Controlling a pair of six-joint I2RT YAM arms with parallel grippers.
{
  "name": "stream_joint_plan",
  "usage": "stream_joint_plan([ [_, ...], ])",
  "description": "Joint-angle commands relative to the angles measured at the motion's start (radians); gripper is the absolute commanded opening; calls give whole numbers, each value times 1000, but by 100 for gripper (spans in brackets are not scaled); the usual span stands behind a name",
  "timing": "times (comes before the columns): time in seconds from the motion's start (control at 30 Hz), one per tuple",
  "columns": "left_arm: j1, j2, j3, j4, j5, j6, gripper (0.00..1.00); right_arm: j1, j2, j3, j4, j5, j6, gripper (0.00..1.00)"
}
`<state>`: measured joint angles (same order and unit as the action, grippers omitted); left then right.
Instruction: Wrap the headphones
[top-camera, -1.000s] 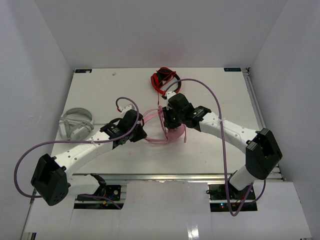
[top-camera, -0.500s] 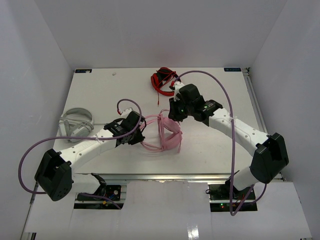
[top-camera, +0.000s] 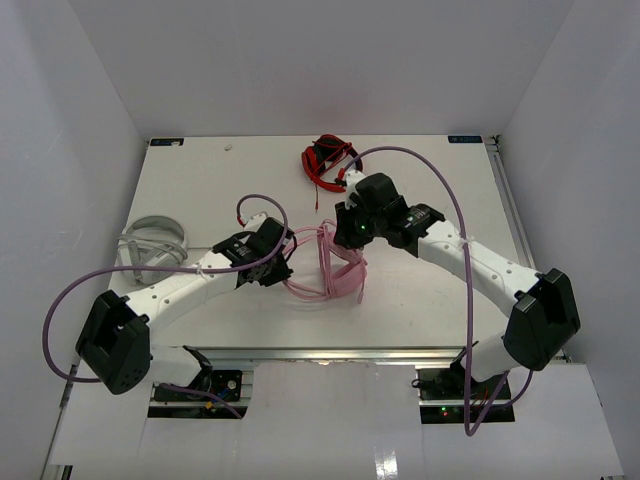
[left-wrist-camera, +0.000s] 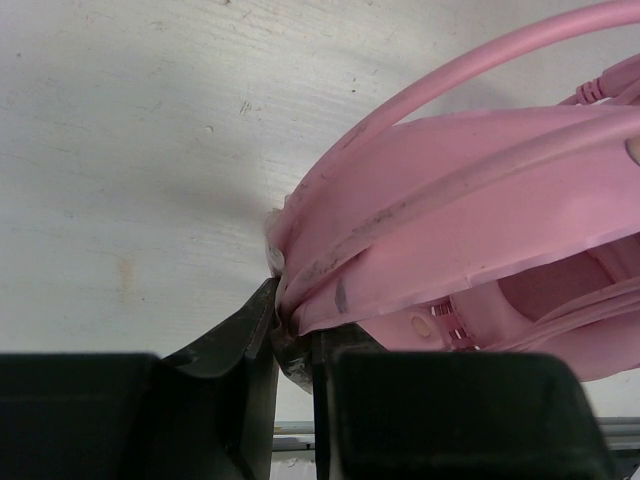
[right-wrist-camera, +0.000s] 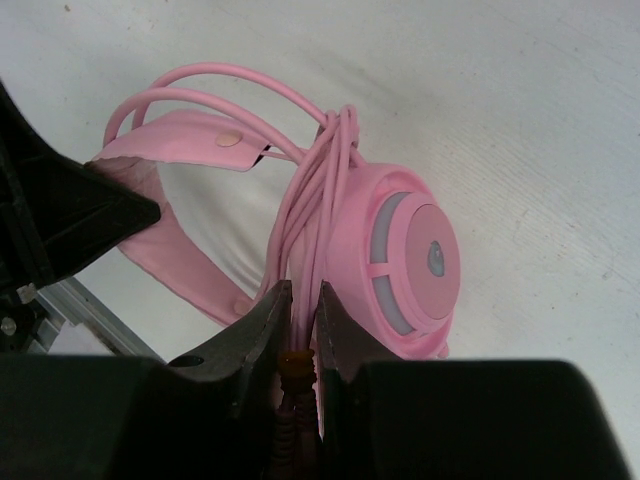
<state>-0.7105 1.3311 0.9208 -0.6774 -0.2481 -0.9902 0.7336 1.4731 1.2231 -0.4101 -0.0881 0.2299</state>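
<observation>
The pale pink headphones (top-camera: 338, 278) lie mid-table between my two arms. My left gripper (top-camera: 284, 268) is shut on the end of the pink headband (left-wrist-camera: 460, 220), whose edge sits pinched between the jaws of the left gripper (left-wrist-camera: 296, 325). From the far side, my right gripper (top-camera: 347, 238) is shut on the thin pink cable (right-wrist-camera: 312, 195). In the right wrist view, several cable strands run together beside the round ear cup (right-wrist-camera: 415, 262) and down into the right gripper (right-wrist-camera: 300, 300), where an orange-brown collar on the cable shows between the jaws.
Red-and-black headphones (top-camera: 328, 160) lie at the far middle of the table. Light grey-white headphones (top-camera: 152, 246) rest at the left edge. A metal rail (top-camera: 330, 352) borders the near edge. Purple arm cables arc over both sides.
My right gripper has lifted the cable a little higher, drawing the strands over the headphones. The left gripper has barely moved.
</observation>
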Motion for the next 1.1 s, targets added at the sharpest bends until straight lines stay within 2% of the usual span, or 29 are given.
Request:
stream_joint_plan([
  [0.0, 6, -13, 64, 41, 1, -56, 0, 48, -65, -20, 9, -8, 29, 9],
  [0.47, 8, -47, 69, 29, 15, -99, 0, 113, -37, -110, 20, 240, 56, 17],
  [0.87, 8, -118, 55, 23, 11, -135, 0, 123, -48, -132, 34, 259, 51, 29],
  [1.07, 8, -132, 56, 22, 21, -150, 0, 128, -55, -139, 43, 293, 50, 31],
])
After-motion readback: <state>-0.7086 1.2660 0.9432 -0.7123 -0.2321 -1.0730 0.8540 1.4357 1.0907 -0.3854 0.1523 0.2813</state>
